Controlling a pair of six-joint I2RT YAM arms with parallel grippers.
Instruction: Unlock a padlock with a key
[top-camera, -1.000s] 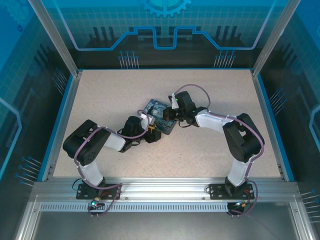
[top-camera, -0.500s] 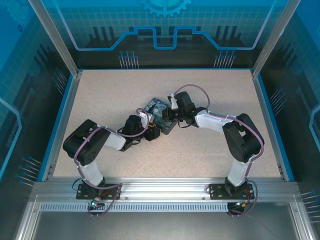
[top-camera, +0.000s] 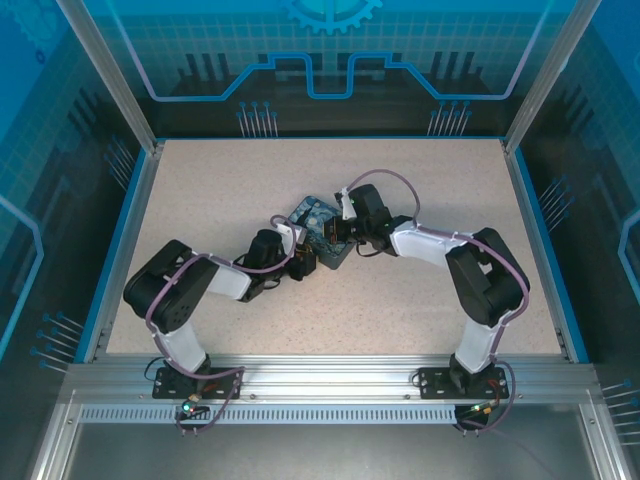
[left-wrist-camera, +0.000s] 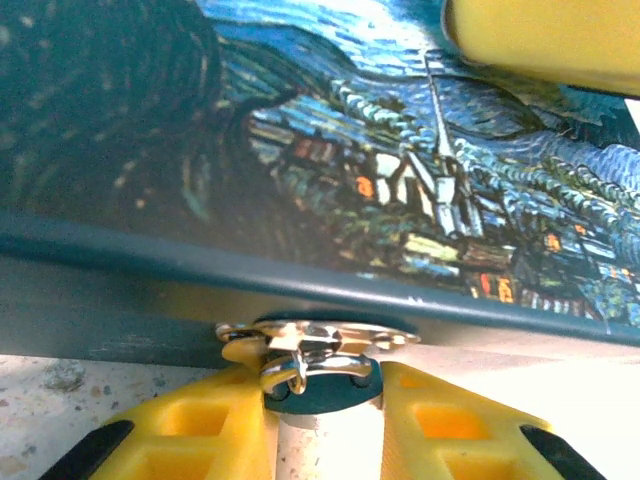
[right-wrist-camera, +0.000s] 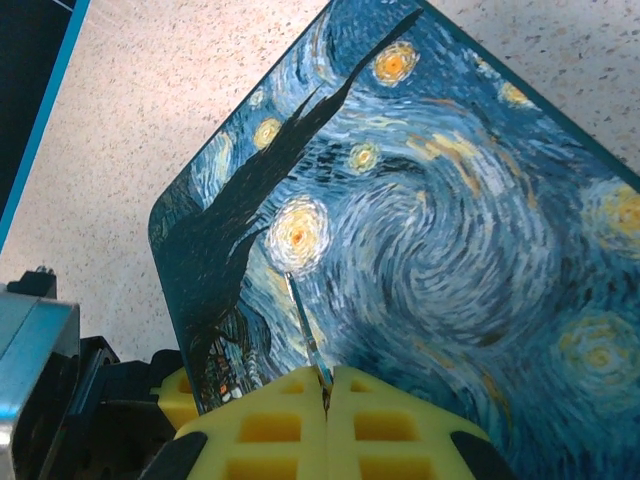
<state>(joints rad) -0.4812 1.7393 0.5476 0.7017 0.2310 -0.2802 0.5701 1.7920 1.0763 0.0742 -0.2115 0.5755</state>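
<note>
Mid-table, on the speckled beige tabletop, we find both arms bent inward, meeting at a flat dark-blue box printed with a swirling starry-night painting. The box lies turned at an angle to the table's edges.

Left gripper: low to the table, at the box's side edge. Its yellow fingers stand a narrow gap apart. A tiny padlock with a bluish body and thin silvery shackle sits in that gap, just under the lid's rim. Both fingertips are still closing on the padlock's sides, so we note it as not yet gripped.

Right gripper: above the box lid, its yellow fingers pressed tight together. A thin, silvery metal key sticks out from the seam between them, pinched at its base, with the blade pointing away from the wrist across the painted lid. We cannot tell whether its tip touches the lid.

From the left wrist camera, one right-gripper finger shows over the lid. The key and padlock are apart.
</note>
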